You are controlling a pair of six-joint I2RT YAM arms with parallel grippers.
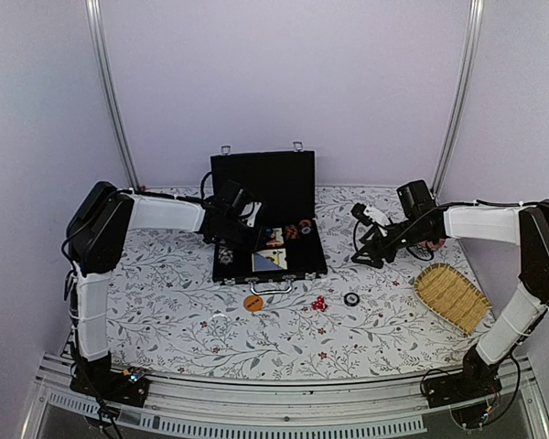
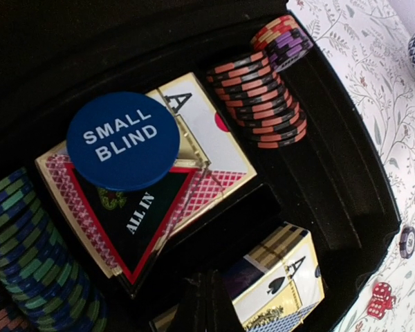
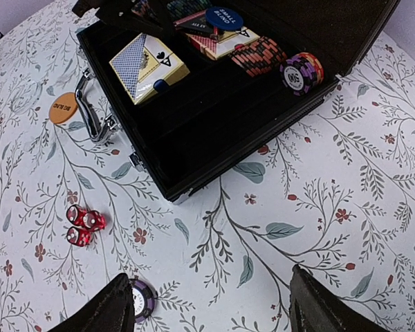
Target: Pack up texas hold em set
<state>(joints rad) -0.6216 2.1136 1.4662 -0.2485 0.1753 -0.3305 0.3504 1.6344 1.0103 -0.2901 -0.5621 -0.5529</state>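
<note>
**Loose pieces outside the case, and the right arm is nearest the chip**

Items of the set lie on the floral tablecloth (image 1: pixel 165 302) in front of the open black case (image 1: pixel 265 183): a purple poker chip (image 3: pixel 142 299), the red dice (image 3: pixel 83 227), the orange disc (image 3: pixel 63 108) and a white disc.

The right gripper (image 3: pixel 209 280) hovers low with its jaws spread wide and nothing between them. The chip lies flat, off-centre from that gap, at the foot of the finger on the dice side. Whether it touches that finger is hard to tell. To straddle the chip, the gripper would probably need a short shift toward the dice. The chip is round, so there is no long axis to line up with.

The left gripper (image 2: pixel 204 304) is closed and empty over the case interior, near the blue SMALL BLIND button (image 2: pixel 122 140). It is the nearer arm to the orange disc.
</note>
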